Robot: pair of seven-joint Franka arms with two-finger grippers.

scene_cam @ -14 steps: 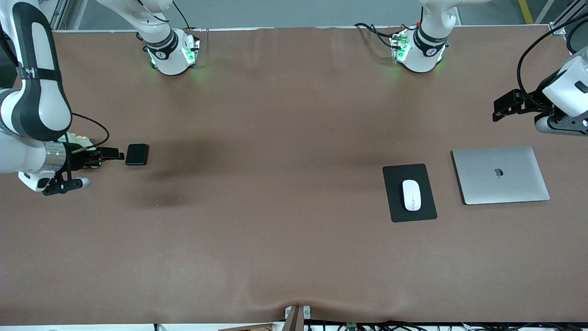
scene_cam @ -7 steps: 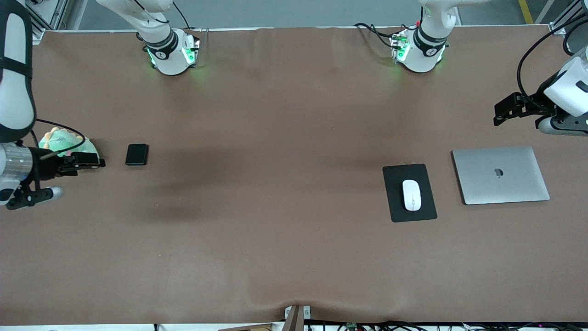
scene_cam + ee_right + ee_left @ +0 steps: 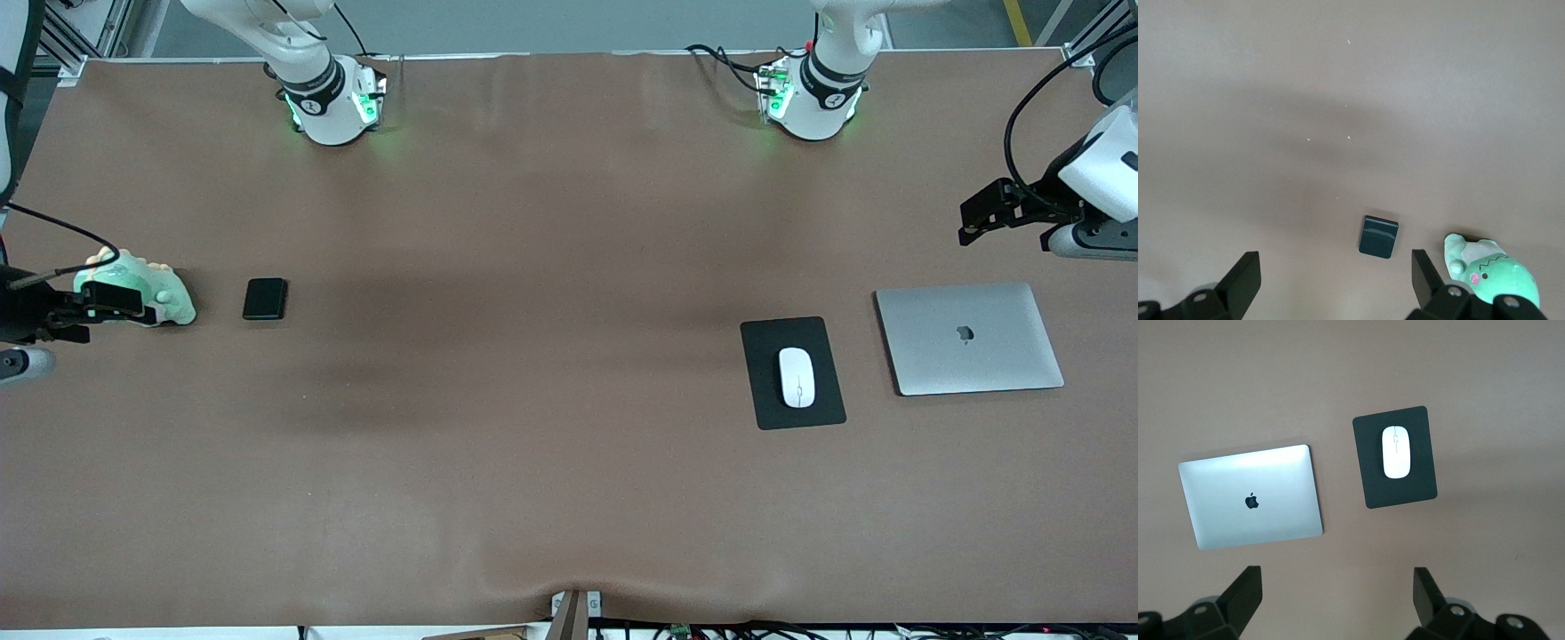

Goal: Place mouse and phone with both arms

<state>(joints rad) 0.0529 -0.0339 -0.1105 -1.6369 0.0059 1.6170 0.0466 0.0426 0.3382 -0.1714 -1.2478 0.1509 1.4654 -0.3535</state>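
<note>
A: Where do we see the phone [image 3: 265,299]?
B: Flat on the table [image 3: 551,480], left of the front frame at mid-height, just beside a green plush [image 3: 147,293] that sits closer to that edge. In the right wrist frame we find the phone [image 3: 1378,236] low and centre, the plush [image 3: 1495,272] in the lower right corner.
A: And the mouse [image 3: 797,377]?
B: On the black pad [image 3: 765,391], right of centre in the front frame, with a shut laptop [image 3: 969,339] beside it toward the frame's right edge. In the left wrist frame the mouse [image 3: 1396,452] is upper centre on its pad [image 3: 1405,493], and the laptop [image 3: 1251,496] is at left.
A: The grippers?
B: We see the right gripper [image 3: 111,300] at the front frame's left edge, over the plush, fingers spread and empty [image 3: 1331,283]. The left gripper [image 3: 982,213] hangs at the right edge, above the laptop in frame, also spread wide [image 3: 1338,603] and holding nothing.
</note>
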